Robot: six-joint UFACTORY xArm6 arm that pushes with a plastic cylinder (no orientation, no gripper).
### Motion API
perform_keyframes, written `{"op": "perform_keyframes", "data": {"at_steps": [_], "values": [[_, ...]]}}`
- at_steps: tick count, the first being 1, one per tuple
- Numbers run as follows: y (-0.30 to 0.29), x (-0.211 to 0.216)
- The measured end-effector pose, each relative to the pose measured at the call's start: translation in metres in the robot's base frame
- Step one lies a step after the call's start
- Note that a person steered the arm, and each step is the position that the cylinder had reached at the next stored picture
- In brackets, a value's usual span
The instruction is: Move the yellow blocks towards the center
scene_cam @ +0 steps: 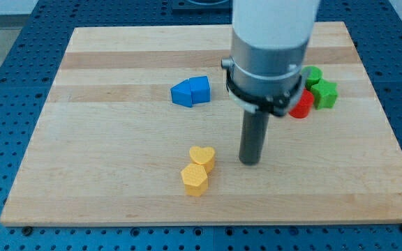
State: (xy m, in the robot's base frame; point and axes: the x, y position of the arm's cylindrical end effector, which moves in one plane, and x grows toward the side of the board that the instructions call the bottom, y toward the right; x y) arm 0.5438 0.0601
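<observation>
While my tip (250, 162) rests on the wooden worktop (103, 174), it stands just beside the yellow heart block (202, 156), on that block's right and apart from it. Touching the heart at its lower left is the yellow hexagonal block (195, 180) — the pair sits below the board's middle. No claw exists on this arm, only the rod, so nothing opens or shuts. Well above the heart lie two blue blocks (190, 91), pressed together; up to its right, partly hidden by the arm, are two green blocks (321, 89) and a red one (301, 106). Both yellow pieces look small, light, rigid and likely to slide easily — I judge they could twist if struck off-centre, so contact belongs on their lower faces, pushing upward.
</observation>
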Motion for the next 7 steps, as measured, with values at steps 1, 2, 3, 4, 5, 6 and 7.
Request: {"op": "perform_keyframes", "data": {"at_steps": [1, 2, 3, 4, 5, 6, 7], "values": [[-0.003, 0.042], [-0.021, 0.073], [-0.041, 0.075], [-0.07, 0.075], [-0.088, 0.074], [-0.089, 0.068], [-0.089, 0.055]]}}
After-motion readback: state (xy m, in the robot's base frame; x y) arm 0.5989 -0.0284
